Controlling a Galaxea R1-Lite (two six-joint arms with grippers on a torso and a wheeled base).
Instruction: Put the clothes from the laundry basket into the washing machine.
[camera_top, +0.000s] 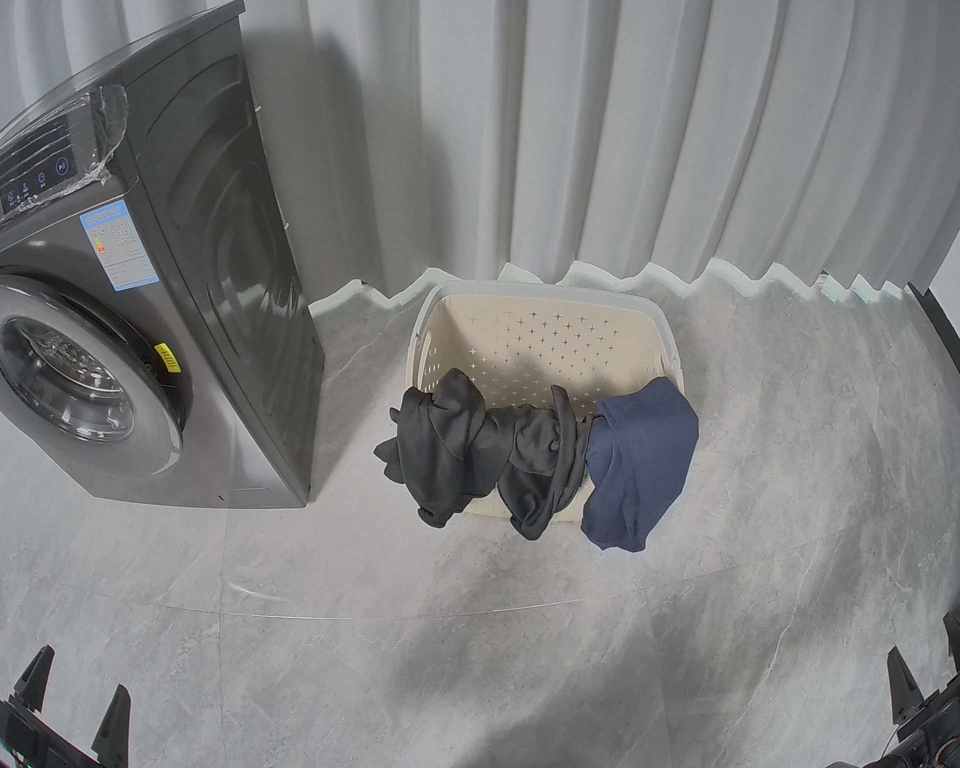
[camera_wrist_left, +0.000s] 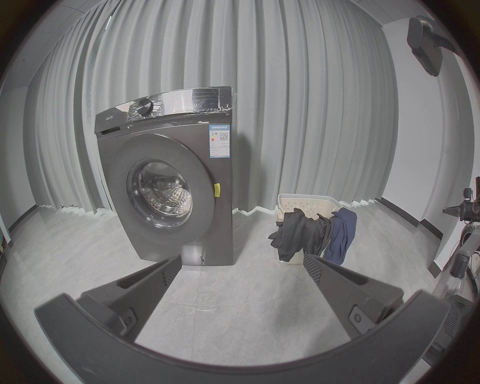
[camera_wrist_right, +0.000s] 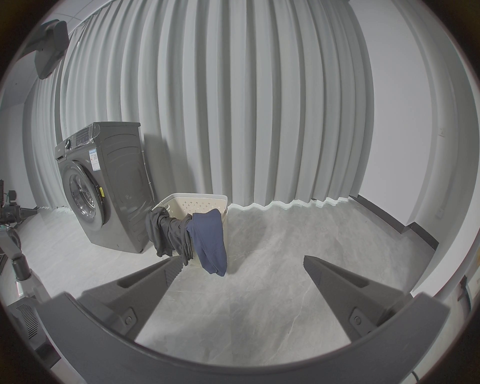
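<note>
Obs., nearest first. At 7 o'clock, low, the left gripper (camera_wrist_left: 241, 260) was released, its fingers spread wide. At 5 o'clock the right gripper (camera_wrist_right: 242, 260) was in the same state, splayed and gripping nothing. Both hung over the grey marbled floor (camera_top: 500, 650), well apart from the laundry.

Mid-field, 12 o'clock: the cream laundry basket (camera_top: 540, 290) stood on the floor. The dark grey clothes (camera_top: 450, 445) were bunched over its near rim and spilled down the outside wall. The navy garment (camera_top: 640, 460) was draped over the same rim, just beside them at their 3 o'clock and touching them.

At 10 o'clock: the washing machine (camera_top: 200, 250), dark grey, stood near the basket but apart from it, with its round door (camera_top: 70, 380) shut.

Farthest: the pale pleated curtain (camera_top: 600, 130) ran behind both, its hem on the floor.
</note>
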